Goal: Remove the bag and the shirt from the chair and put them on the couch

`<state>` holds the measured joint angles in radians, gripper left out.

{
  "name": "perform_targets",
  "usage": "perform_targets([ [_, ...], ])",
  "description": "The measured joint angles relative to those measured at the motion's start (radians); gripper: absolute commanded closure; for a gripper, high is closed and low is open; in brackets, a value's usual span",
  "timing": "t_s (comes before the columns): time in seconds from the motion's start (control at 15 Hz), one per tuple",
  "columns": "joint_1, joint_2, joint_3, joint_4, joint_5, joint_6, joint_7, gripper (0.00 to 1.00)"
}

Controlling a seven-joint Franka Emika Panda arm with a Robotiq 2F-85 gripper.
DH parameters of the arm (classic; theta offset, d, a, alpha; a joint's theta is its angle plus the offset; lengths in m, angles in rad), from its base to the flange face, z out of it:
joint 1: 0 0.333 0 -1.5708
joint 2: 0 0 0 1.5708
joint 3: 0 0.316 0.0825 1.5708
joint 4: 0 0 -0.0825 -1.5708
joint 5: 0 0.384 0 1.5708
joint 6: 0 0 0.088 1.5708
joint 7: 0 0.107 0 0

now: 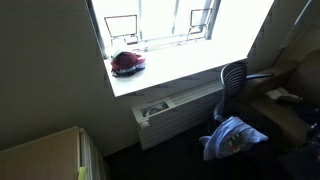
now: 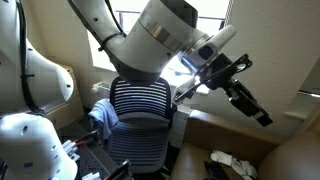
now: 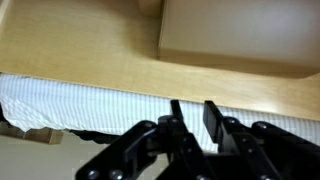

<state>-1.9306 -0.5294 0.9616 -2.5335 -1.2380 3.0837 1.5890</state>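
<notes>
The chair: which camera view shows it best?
An exterior view shows the chair best: it is close and its striped back is plain. From farther off, an exterior view shows it small and dark near the window. The wrist view shows the pincer, no recognisable chair.

In an exterior view the white arm (image 2: 160,35) rises from the near left and reaches across to the right. Its wrist (image 2: 207,47) tilts down, so the black gripper (image 2: 262,116) points down and right. In the wrist view its fingers (image 3: 178,122) sit nearly together, holding nothing.
</notes>
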Motion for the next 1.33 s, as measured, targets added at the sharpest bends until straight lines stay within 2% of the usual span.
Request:
perform_targets([
  [0.07,0.000,0.000,0.000,0.000,0.000,0.000,0.000,0.45],
  [0.13,0.000,0.000,0.000,0.000,0.000,0.000,0.000,0.45],
  [0.27,0.009,0.011,-0.001,-0.003,0.019,-0.004,-0.014,0.33],
  [0.33,0.039,0.034,-0.007,-0.013,0.050,-0.004,-0.040,0.25],
  [0.4,0.093,0.063,-0.023,-0.028,0.085,-0.001,-0.064,0.17],
  [0.53,0.248,0.094,-0.071,-0.080,0.164,0.010,-0.095,0.03],
  [0.87,0.676,0.096,-0.181,-0.219,0.280,0.058,-0.099,0.00],
  [0.93,0.743,0.095,-0.197,-0.236,0.290,0.059,-0.098,0.00],
  [1.07,0.791,0.089,-0.211,-0.250,0.297,0.059,-0.098,0.00],
  [1.33,0.791,0.091,-0.222,-0.248,0.297,0.052,-0.094,0.00],
])
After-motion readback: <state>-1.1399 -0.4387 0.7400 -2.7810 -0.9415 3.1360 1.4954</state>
